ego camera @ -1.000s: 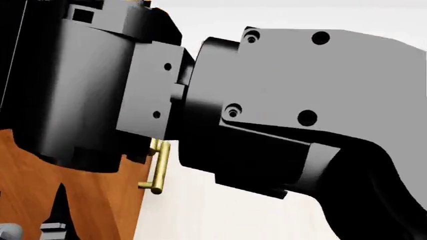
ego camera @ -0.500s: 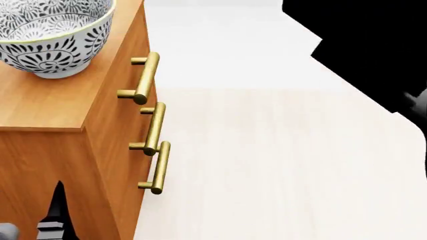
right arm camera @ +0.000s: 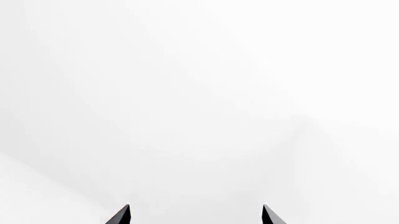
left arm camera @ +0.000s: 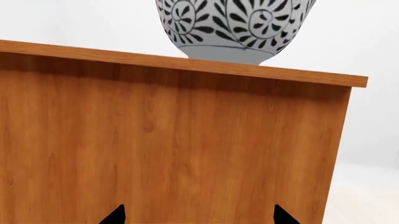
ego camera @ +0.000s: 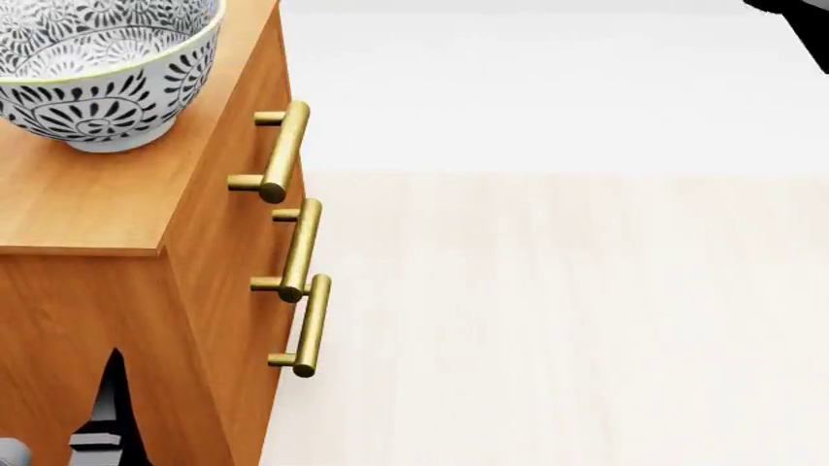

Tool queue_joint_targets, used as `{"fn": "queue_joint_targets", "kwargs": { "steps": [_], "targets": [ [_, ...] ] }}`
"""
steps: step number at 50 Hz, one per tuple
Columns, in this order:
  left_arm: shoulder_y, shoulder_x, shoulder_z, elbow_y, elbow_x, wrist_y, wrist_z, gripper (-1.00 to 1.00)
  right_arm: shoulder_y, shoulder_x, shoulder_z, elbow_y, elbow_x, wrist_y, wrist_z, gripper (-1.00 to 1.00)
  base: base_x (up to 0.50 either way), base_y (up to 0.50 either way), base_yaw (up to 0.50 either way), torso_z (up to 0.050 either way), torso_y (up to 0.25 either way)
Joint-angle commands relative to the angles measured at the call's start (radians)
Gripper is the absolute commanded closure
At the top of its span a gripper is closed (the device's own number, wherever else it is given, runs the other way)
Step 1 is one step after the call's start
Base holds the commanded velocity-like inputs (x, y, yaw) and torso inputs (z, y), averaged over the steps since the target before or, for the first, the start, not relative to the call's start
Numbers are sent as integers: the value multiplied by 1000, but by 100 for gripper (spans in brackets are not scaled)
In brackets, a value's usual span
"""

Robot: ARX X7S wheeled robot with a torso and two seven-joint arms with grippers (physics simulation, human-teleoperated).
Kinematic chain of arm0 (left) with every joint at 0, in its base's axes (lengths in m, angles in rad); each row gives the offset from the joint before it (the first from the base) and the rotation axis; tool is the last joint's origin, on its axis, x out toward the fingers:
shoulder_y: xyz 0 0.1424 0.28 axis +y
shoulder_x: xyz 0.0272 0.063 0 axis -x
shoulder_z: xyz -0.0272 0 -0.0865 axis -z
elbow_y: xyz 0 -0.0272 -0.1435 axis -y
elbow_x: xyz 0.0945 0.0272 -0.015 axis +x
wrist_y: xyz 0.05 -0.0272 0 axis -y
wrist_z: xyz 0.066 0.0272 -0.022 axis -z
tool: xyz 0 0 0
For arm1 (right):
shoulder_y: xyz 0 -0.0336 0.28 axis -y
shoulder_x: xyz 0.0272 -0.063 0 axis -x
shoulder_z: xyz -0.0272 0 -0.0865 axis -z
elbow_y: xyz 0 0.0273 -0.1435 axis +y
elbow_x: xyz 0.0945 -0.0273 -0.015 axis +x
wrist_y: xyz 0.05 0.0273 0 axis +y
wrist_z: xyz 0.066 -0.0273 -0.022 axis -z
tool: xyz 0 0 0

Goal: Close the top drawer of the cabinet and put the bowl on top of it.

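The white bowl point(ego camera: 97, 68) with its dark grey floral pattern stands upright on the flat top of the orange-brown cabinet point(ego camera: 91, 209), near the front edge. The bowl point(left arm camera: 237, 28) also shows in the left wrist view, above the cabinet's side panel point(left arm camera: 174, 149). The top drawer point(ego camera: 259, 107) lies level with the cabinet's front, its brass handle point(ego camera: 280, 150) in line with the two lower handles. My left gripper point(left arm camera: 198, 218) is open and faces the side panel, holding nothing. My right gripper point(right arm camera: 196, 217) is open and sees only blank white.
Pale floor point(ego camera: 557, 320) stretches in front of and to the right of the cabinet. A dark corner of my right arm point(ego camera: 810, 24) shows at the head view's top right. Part of my left arm point(ego camera: 111, 422) sits low beside the cabinet's side.
My right arm filled the head view a second ago. It has since drawn away up and to the right, uncovering the bowl standing on the cabinet. Only its corner remains in view.
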Motion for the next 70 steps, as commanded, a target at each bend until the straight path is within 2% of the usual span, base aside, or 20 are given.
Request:
{"fn": "queue_joint_targets", "kwargs": {
  "steps": [1,13,19,24,32,45,55,70],
  "targets": [
    [6,-1,8,12,7,3,-3,-100,-82,244,16,-258,72,41,130,-100,0,0,0,0,0],
    [15,-6,8,21,12,6,-10,-100,-254,427,-7,-420,85,-62,198,-100,0,0,0,0,0],
    [12,-1,16,18,18,10,-10,-100,-382,538,-43,-481,66,-161,227,-100,0,0,0,0,0],
    [13,-1,20,22,23,8,-14,-100,-479,585,-76,-491,33,-248,234,-100,0,0,0,0,0],
    [17,-2,23,18,28,12,-16,-100,-598,597,-113,-439,-7,-366,231,-100,0,0,0,0,0],
    [16,1,30,11,38,15,-19,-100,-828,532,-168,-194,-45,-590,185,-100,0,0,0,0,0],
    [15,4,31,-9,42,29,-16,-100,-908,532,-184,-164,-53,-662,181,-100,0,0,0,0,0],
    [29,4,39,-5,55,43,-20,-100,-968,633,-199,-225,-66,-728,203,-100,0,0,0,0,0]
  ]
}}
